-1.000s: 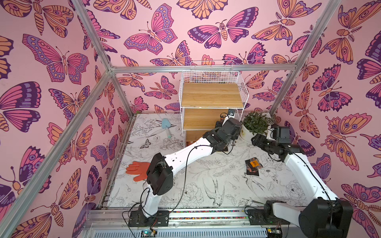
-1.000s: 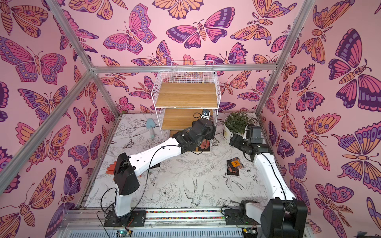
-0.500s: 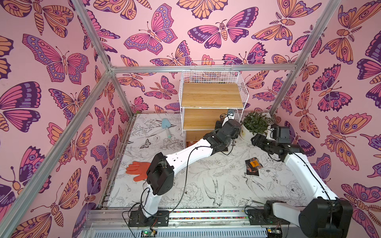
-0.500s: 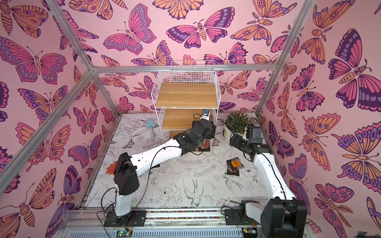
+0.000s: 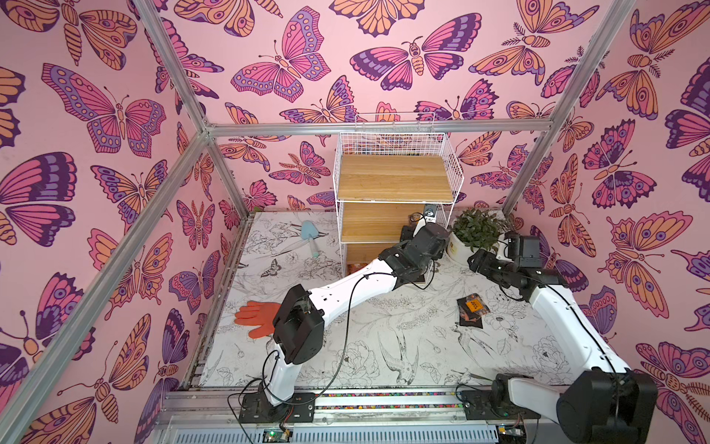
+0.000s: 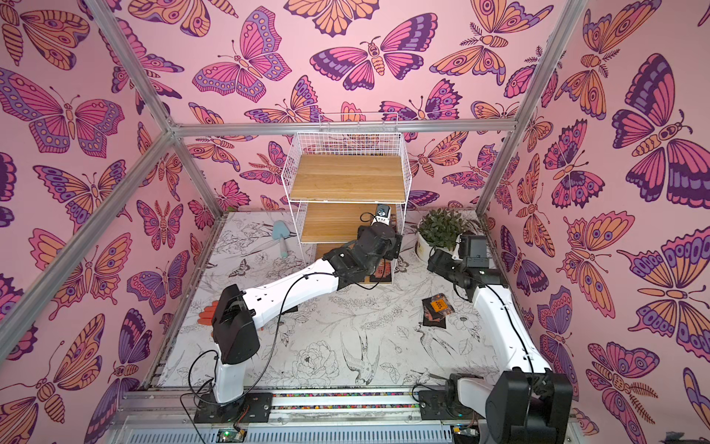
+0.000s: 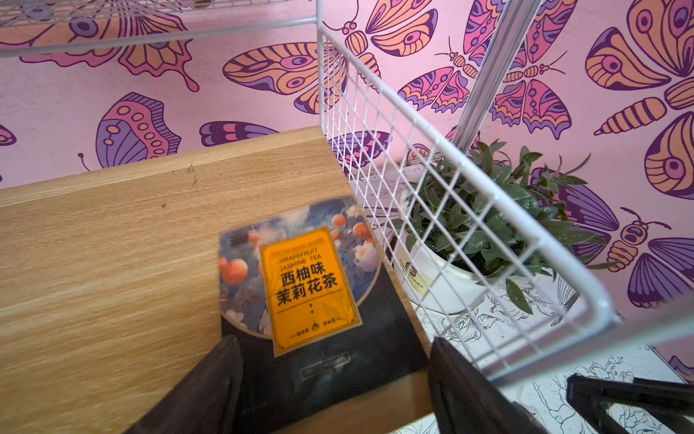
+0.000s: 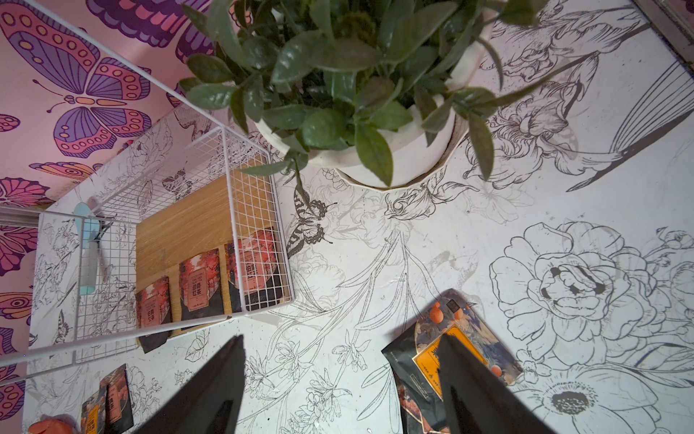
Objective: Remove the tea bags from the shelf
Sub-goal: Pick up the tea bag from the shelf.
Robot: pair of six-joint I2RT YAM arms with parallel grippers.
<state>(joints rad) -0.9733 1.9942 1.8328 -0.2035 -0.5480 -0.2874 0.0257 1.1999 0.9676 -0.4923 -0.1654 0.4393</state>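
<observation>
Progress partial: black-edged orange-label tea sachets [image 5: 470, 311] near right edge of desk [image 5: 384, 346]; four remain on white wire shelf [image 5: 395, 180]. Left gripper [image 7: 332, 340], right gripper [image 8: 341, 336] gape empty.

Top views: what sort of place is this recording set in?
Probably a staged robot test cell, not a home: an aluminium frame holds butterfly-print wall panels around a printed tabletop, and the left arm and right arm are mounted on a rail at its front edge.
</observation>
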